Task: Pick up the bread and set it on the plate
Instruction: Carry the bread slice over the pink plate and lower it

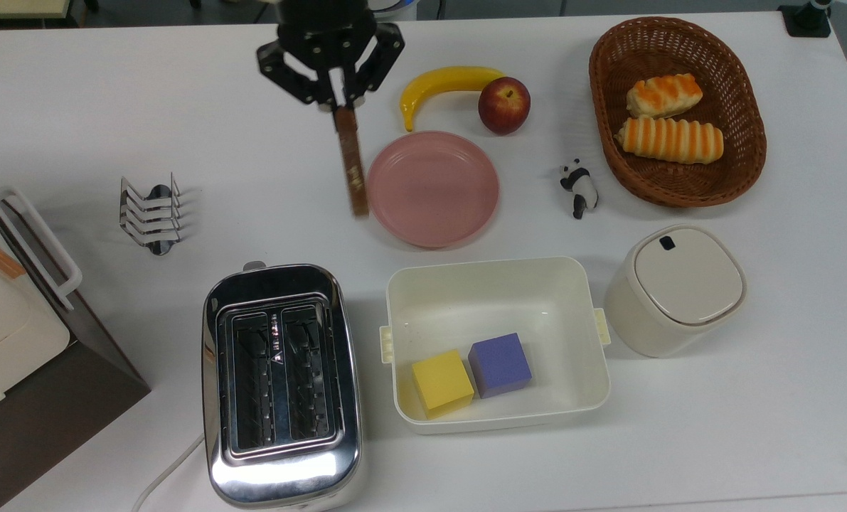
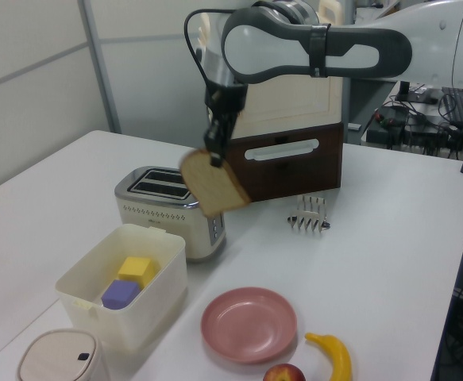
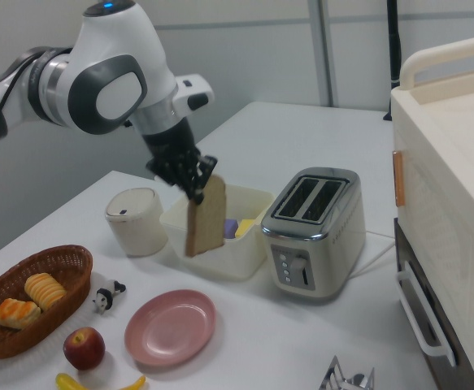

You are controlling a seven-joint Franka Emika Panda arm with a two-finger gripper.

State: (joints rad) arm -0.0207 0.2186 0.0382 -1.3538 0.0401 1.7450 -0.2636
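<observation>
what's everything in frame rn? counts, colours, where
bread: 1, brown, held in the air at the plate's edge on the top view's left
plate: 1, pink, mid table
toaster: 1, chrome, slots empty
tub: 1, cream, beside the toaster
cubes: 2, yellow and purple, in the tub
canister: 1, cream, lidded
basket: 1, brown wicker
rolls: 2, orange-striped, in the basket
banana: 1, yellow
apple: 1, red
panda: 1, black and white
rack: 1, metal
box: 1, cream on brown
gripper: 1, black, shut on the bread's top
</observation>
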